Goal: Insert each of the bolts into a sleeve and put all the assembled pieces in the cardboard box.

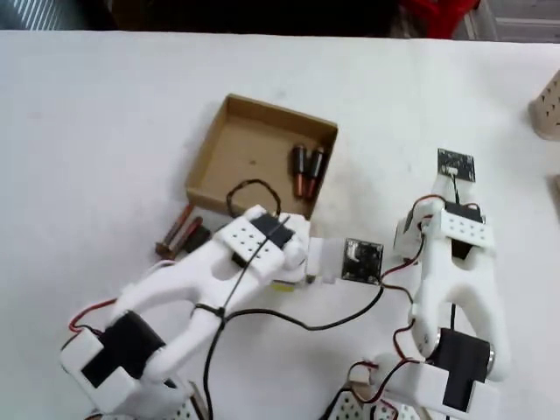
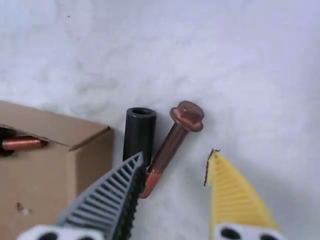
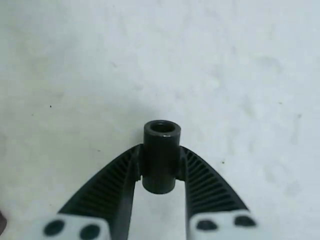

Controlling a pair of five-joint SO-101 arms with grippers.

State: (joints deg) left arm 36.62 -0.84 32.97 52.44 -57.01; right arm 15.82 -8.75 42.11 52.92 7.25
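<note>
The cardboard box (image 1: 229, 149) stands at mid table with two assembled pieces (image 1: 306, 171) inside; the left wrist view shows the box's corner (image 2: 60, 165). Beside that corner a black sleeve (image 2: 140, 131) and a copper bolt (image 2: 176, 139) lie side by side on the table. My left gripper (image 2: 175, 156) hangs open over them, its grey finger above the sleeve and its yellow finger clear of the bolt. My right gripper (image 3: 160, 150) is shut on another black sleeve (image 3: 161, 160), held upright with its bore showing. Loose bolts and a sleeve (image 1: 181, 233) lie left of the left arm (image 1: 254, 245).
The right arm (image 1: 459, 232) stands right of the box over bare white table. A perforated beige object (image 1: 547, 109) sits at the far right edge. Cables (image 1: 297, 322) trail between the two arms near the front.
</note>
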